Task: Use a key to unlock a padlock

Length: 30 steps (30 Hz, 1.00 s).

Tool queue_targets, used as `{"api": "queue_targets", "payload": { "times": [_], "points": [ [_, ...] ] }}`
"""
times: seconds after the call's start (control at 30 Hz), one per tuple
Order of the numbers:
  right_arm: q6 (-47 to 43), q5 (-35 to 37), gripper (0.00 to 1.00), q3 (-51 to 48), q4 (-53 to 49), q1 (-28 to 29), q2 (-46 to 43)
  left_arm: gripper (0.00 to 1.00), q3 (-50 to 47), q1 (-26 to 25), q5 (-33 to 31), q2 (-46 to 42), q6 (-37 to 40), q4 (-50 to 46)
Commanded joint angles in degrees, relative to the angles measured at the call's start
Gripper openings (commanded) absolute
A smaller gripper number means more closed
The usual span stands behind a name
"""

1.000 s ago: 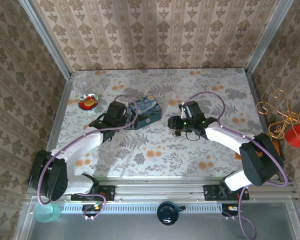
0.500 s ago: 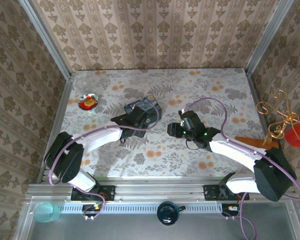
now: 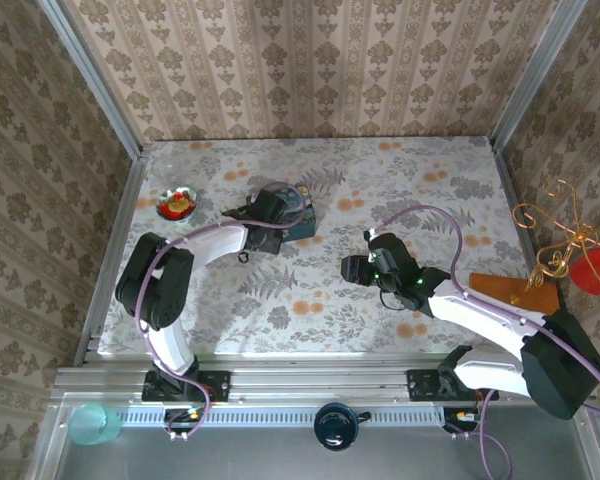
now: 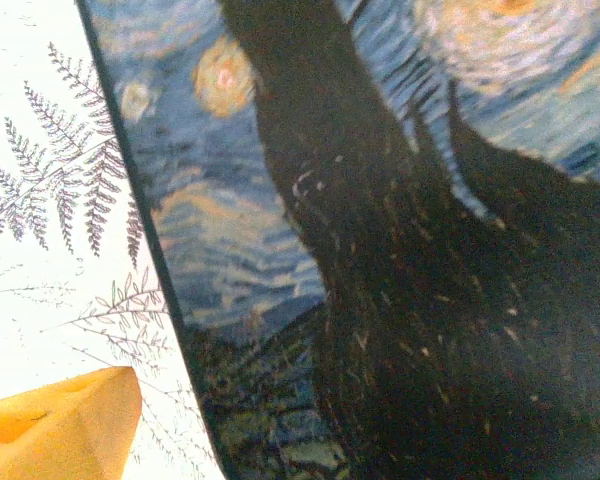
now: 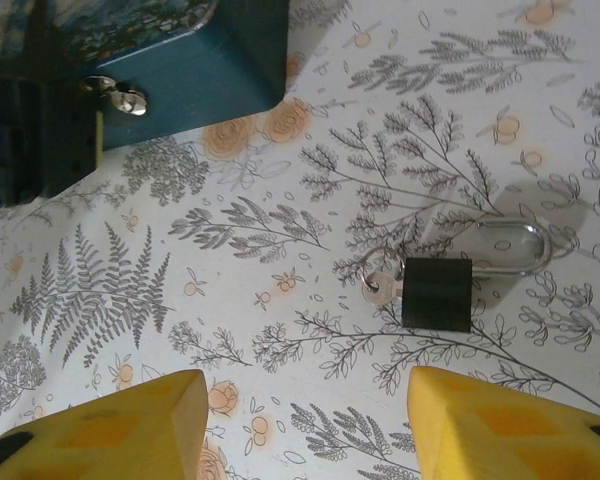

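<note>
Top external view, left side: a small dish (image 3: 177,204) with red and yellow contents is noted near the left edge of the table (image 3: 430,180), with no apparent part in the task. Just right of it, the left gripper (image 3: 268,208) is held over a blue painted tin (image 3: 302,218). On the left wrist view the tin's starry lid is seen at very close range, with one yellow fingertip (image 4: 60,425) beside its edge. The second finger is not shown, but this tool is released.

Further right, the right gripper (image 3: 352,268) is positioned above the middle of the table. On the right wrist view its two yellow fingertips (image 5: 110,430) are spread well apart with nothing between them: released. The padlock (image 5: 437,293) is found lying flat on the table ahead of them, its shackle (image 5: 515,250) pointing right. The key (image 5: 380,285), on a small ring, is touching the body's opposite end. Whether it is seated in the keyway cannot be told.

Progress is judged late. The shackle appears open and the padlock and key are not grasped. Turning the key and freeing the shackle are already done.
</note>
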Motion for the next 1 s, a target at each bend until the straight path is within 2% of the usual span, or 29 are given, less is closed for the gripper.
{"api": "queue_targets", "payload": {
  "times": [0.0, 0.13, 0.23, 0.3, 0.37, 0.43, 0.53, 0.73, 0.9, 0.97],
  "points": [
    [-4.1, 3.4, 0.58, -0.3, -1.9, 0.3, -2.4, 0.89, 1.7, -0.1, 2.8, -0.9, -1.9, 1.5],
    [-8.7, 6.7, 0.59, 0.5, -4.6, -0.5, -4.8, 0.91, -4.2, -0.8, 2.5, -7.8, -1.6, 5.9],
    [-13.3, 11.2, 0.61, 1.2, -6.0, -1.8, -5.8, 0.92, -11.3, -1.4, -1.7, -16.0, -0.7, 10.2],
    [-16.0, 17.7, 0.7, 1.4, -6.0, -2.5, -6.2, 1.0, -16.5, -1.4, -3.1, -21.8, 0.6, 13.5],
    [-19.9, 24.4, 0.85, 0.0, -2.3, -3.1, -6.7, 1.0, -20.7, -1.4, -5.5, -27.6, 1.8, 15.8],
    [-23.3, 29.8, 0.95, -1.6, 1.8, -3.7, -7.0, 1.0, -24.0, -1.2, -9.6, -32.2, 2.6, 17.7],
    [-29.0, 31.0, 0.96, -4.2, 8.5, -5.9, -6.5, 1.0, -28.1, -0.2, -15.3, -38.0, 4.6, 21.2],
    [-30.0, 35.4, 0.99, -3.5, 10.8, -10.0, -4.1, 1.0, -35.6, 3.1, -18.4, -43.7, 16.1, 34.0],
    [-31.9, 36.5, 1.0, -5.2, 16.0, -12.7, -1.3, 1.0, -39.1, 9.6, -16.4, -42.8, 19.7, 40.9],
    [-32.4, 34.3, 0.99, -6.7, 20.2, -14.1, 0.2, 1.0, -40.4, 12.6, -15.3, -40.8, 19.5, 43.4]
  ]
}}
